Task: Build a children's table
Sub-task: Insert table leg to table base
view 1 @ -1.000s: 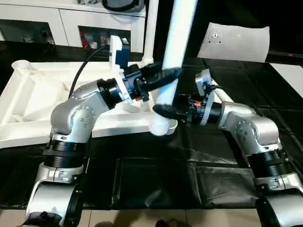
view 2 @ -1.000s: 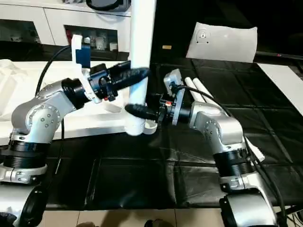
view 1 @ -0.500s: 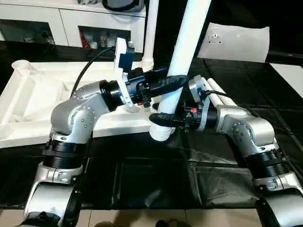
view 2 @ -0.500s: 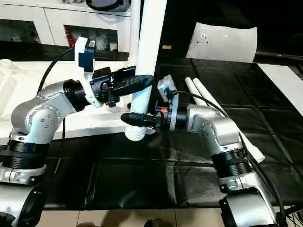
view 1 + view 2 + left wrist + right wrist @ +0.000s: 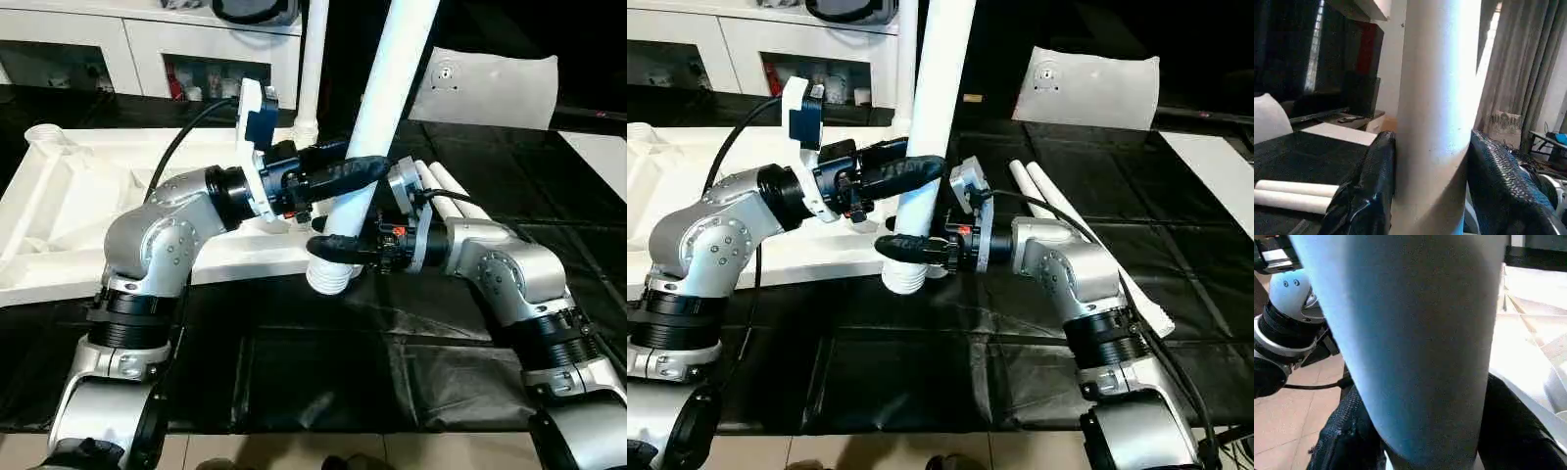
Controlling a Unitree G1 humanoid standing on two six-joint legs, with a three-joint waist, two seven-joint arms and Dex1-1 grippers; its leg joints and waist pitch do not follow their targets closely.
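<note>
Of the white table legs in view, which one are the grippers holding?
The big tilted leg at centre, clamped by the left gripper above and the right gripper near its lower end. Two others lie flat on the black mat; another stands upright behind.

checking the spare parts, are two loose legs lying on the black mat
Yes, two white loose legs lie side by side on the black mat behind the right arm.

Bare black mat (image 5: 323, 372) under raised leg (image 5: 377, 117)
</note>
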